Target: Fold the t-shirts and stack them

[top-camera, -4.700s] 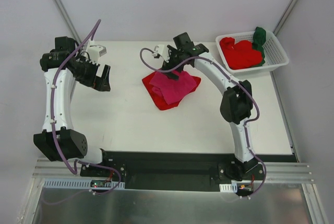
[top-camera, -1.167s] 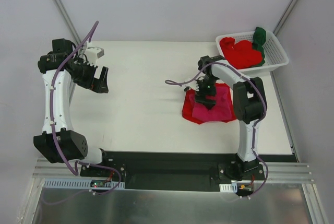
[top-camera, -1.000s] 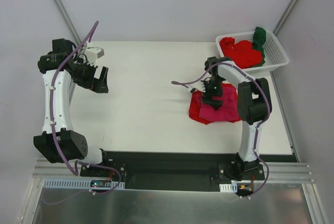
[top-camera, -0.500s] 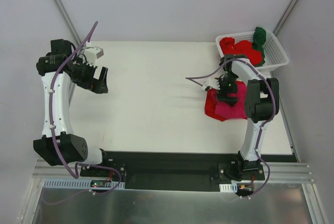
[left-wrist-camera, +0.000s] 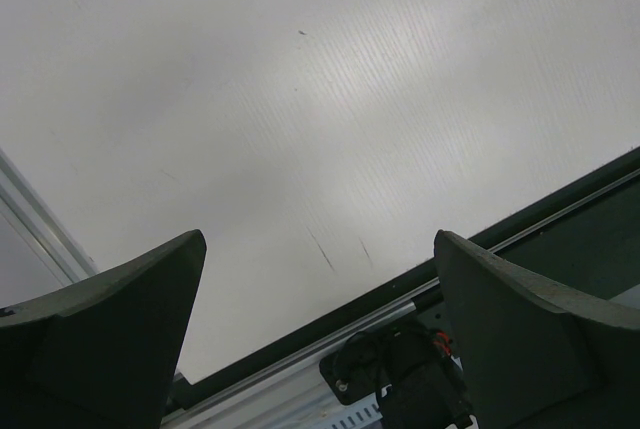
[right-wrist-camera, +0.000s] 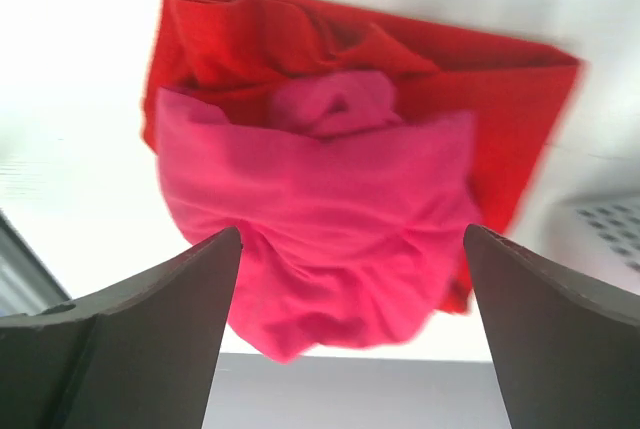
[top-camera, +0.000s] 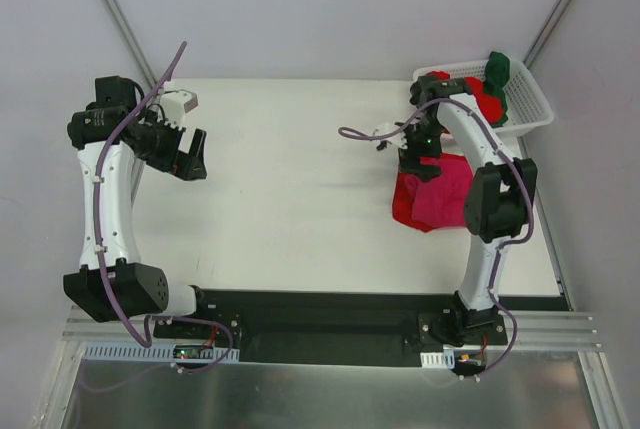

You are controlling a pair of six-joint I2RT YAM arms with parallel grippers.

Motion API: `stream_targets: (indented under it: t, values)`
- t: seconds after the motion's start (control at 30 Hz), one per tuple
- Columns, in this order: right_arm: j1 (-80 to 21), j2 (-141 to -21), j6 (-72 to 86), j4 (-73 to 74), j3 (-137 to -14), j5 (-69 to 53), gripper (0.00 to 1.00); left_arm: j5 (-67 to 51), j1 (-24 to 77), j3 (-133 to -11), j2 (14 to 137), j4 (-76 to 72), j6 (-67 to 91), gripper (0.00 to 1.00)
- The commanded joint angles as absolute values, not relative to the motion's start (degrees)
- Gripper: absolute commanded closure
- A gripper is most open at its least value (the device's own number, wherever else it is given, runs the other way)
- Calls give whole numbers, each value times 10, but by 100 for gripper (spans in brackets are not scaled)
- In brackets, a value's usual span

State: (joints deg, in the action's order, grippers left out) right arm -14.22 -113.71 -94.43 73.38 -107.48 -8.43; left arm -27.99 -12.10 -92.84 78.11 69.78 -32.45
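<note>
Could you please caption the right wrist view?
Open right gripper above a rumpled magenta-pink cloth t-shirt lying on a red cloth t-shirt.

Plain magenta t-shirt (right-wrist-camera: 310, 219), red t-shirt (right-wrist-camera: 250, 39)

No readable text, labels or numbers anywhere.

Bright even light, right-wrist view overexposed, blurred
</note>
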Motion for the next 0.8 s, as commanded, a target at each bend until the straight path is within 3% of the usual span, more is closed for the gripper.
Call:
stream_targets:
  t: [0.0, 0.5, 0.77]
  values:
    - [-138, -1166, -896, 773, -1045, -119, 3, -279, -126, -925, 765, 709, -330, 1]
    - [-100, -1242, -877, 713, -1042, -81, 3, -272, -125, -912, 755, 710, -331, 1]
    - [-67, -1186, -886, 693, -894, -83, 4, -280, -126, -925, 771, 710, -330, 1]
